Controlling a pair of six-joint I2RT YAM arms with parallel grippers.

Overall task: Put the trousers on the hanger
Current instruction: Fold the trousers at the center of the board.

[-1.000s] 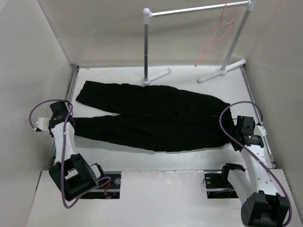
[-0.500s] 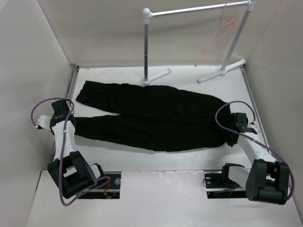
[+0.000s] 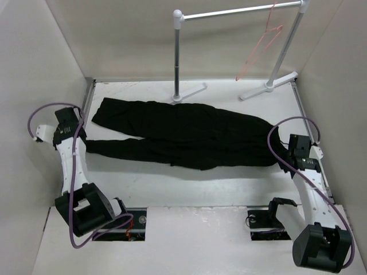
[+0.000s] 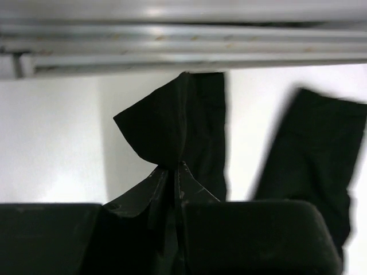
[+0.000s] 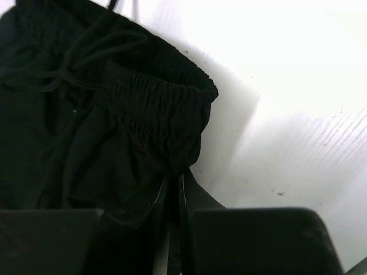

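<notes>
Now the left fingers (image 4: 174, 172) are clamped on a leg cuff (image 4: 172, 126) at 9 o'clock, and the right fingers (image 5: 175, 180) on the waistband (image 5: 160, 94) at 3 o'clock. One trousers (image 3: 183, 134), stretched across the desk (image 3: 189, 186). One hanger (image 3: 255, 50) on the rack (image 3: 229, 11), 1 o'clock. The near edge has drawn toward 12 since a moment ago.

Table (image 3: 172, 186): white, flat.
Trousers (image 3: 183, 134): black, spread across the middle, legs toward the left, waistband toward the right.
Rack (image 3: 178, 57): white, both feet stand at the far edge, behind the trousers.
</notes>
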